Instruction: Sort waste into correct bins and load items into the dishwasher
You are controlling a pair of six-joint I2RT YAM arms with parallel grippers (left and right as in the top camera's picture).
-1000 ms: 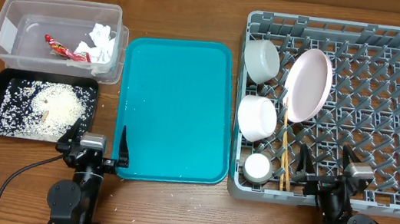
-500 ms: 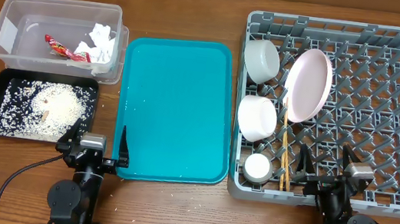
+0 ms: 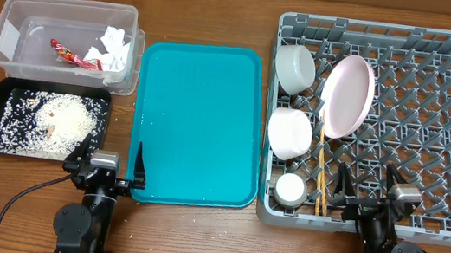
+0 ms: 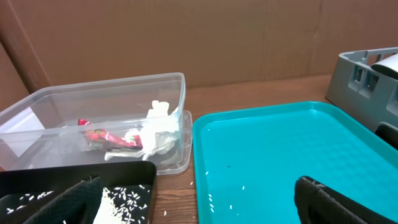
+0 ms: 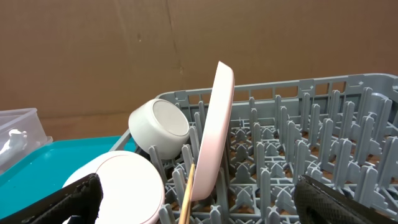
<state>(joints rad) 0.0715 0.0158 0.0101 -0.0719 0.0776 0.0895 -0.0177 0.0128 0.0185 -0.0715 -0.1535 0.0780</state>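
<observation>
Wooden table [image 3: 193,238] bears grey pegged rack [image 3: 378,29], pink plate [image 3: 348,95] on edge; left tool [image 3: 111,150], right tool [image 3: 366,177] released.

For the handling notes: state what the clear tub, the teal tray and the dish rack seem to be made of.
Clear tub: probably thin plastic, glossy; the wrapper and napkins show through its walls. Teal tray: apparently moulded plastic, smooth with a faint sheen and raised rim. Dish rack: grey plastic by the look, matte, moulded lattice and pegs.
</observation>
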